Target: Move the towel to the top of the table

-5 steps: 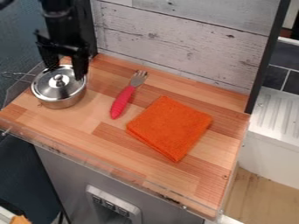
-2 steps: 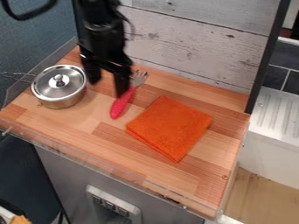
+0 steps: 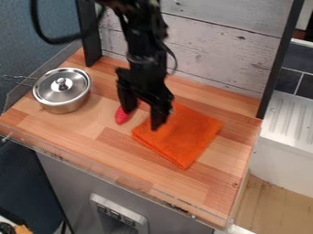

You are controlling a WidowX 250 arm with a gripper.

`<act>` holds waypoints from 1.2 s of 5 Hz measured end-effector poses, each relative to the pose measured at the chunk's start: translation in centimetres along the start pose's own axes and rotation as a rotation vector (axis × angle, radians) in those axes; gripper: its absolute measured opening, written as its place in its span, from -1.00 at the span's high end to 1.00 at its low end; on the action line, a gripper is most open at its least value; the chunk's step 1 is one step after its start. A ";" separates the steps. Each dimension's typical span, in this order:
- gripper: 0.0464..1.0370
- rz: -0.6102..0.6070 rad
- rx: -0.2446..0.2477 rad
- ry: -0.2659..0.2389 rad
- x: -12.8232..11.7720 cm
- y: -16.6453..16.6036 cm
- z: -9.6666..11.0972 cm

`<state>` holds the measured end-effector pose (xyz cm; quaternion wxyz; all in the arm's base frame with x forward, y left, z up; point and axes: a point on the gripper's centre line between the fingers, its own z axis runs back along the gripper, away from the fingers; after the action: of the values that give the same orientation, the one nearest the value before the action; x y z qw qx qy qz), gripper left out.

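The black gripper [image 3: 141, 118] hangs from the top of the view over the middle of the table [image 3: 116, 157]. Its two fingers are spread apart, open, with nothing held between them. One finger is over the red-handled fork [image 3: 122, 116] and hides its upper part; the other is in front of the left part of the towel [image 3: 186, 135]. The orange towel lies folded and flat, right of the table's middle. Whether the fingers touch anything cannot be told.
A lidded metal pot [image 3: 62, 90] stands at the table's left side, its handle pointing left. A whitewashed plank wall [image 3: 214, 50] rises behind the table, with black posts at both sides. A low clear rim runs along the front edge.
The gripper has moved right and toward the front, from over the pot, past the fork, to the towel's left side. The towel, fork and pot have stayed in place.
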<state>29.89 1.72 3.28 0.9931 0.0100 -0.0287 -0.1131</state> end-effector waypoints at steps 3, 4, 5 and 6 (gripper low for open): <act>-0.93 0.024 0.009 0.036 1.1 -2.4 -3.3; -0.93 0.036 0.026 0.016 3.5 -2.8 -3.5; -0.93 0.081 0.044 -0.007 6.1 -3.2 -3.5; -0.93 0.152 0.060 -0.012 8.5 -3.4 -3.5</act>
<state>37.58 -3.47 0.21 0.9979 0.0368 -0.0384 -0.0365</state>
